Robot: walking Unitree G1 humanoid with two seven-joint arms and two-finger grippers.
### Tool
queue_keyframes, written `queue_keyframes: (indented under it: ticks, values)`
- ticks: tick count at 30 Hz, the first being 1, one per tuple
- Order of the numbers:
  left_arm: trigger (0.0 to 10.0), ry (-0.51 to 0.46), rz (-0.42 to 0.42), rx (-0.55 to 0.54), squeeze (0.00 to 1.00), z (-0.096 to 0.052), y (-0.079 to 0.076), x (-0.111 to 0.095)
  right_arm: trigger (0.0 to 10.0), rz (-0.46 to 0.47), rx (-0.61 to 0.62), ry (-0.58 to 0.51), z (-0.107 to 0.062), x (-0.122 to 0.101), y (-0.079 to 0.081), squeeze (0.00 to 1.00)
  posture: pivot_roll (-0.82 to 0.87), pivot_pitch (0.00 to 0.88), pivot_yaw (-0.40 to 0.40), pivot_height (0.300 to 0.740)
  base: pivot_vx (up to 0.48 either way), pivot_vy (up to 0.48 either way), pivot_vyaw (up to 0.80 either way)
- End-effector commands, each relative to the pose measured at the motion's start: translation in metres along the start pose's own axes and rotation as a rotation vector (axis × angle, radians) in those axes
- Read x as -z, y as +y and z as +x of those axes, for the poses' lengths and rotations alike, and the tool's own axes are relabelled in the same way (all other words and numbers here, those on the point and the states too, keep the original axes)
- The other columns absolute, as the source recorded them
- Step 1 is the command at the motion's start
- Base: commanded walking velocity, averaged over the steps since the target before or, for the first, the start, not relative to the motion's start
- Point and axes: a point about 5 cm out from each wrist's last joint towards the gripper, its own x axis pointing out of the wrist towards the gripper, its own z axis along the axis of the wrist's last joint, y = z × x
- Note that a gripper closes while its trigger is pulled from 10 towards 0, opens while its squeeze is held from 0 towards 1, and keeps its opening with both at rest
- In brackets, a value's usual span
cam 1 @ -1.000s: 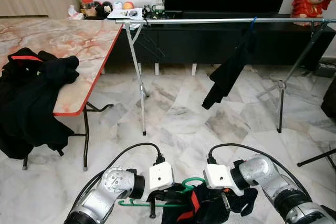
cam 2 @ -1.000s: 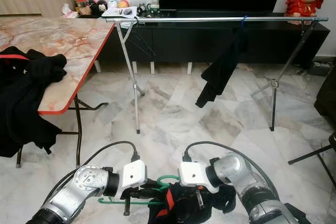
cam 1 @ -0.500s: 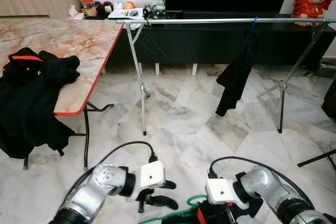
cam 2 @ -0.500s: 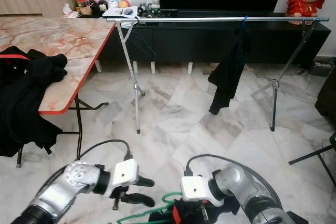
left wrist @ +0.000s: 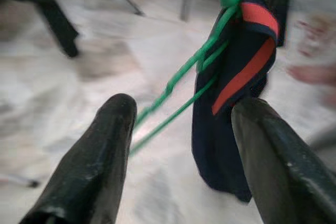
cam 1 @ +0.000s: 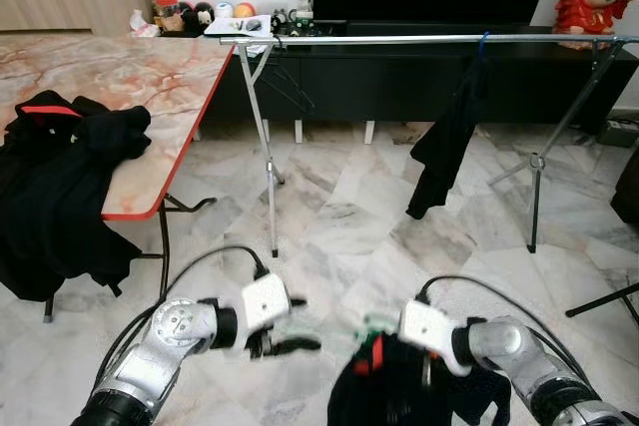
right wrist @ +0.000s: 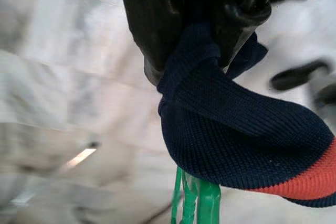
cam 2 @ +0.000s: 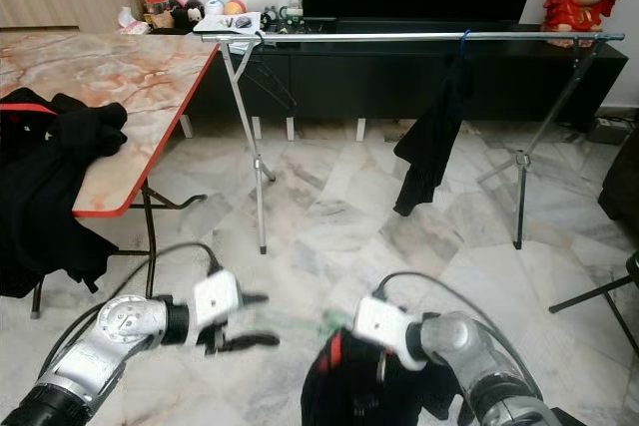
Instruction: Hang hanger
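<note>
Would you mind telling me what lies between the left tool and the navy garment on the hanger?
In the left wrist view, the green hanger wires run between the open left tool and the navy garment.

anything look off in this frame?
Yes. The right hand is pinching the navy garment with the green hanger inside it, so the hanger sticks out crooked. The left hand is open, off it.

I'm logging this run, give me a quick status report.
Right gripper shut on navy garment with green hanger. Left gripper open, off the hanger. Rail ahead, one dark garment hanging there; floor between looks open.
</note>
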Motion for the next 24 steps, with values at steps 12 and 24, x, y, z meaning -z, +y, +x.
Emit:
queue_keyframes:
  ticks: [12,24]
  values:
    - [10.0,-0.003,-0.205,-0.4,0.0,0.003,-0.011,0.039,0.0,0.147,0.289,-0.076,0.004,-0.029,-0.031,0.0,0.13,0.067,-0.024,0.74,0.0,0.0,0.0]
    - [10.0,0.108,-0.21,-0.467,0.0,0.022,-0.023,0.061,0.0,0.061,0.201,-0.288,0.015,-0.101,-0.04,0.0,0.12,0.066,-0.029,0.74,0.0,0.0,0.0]
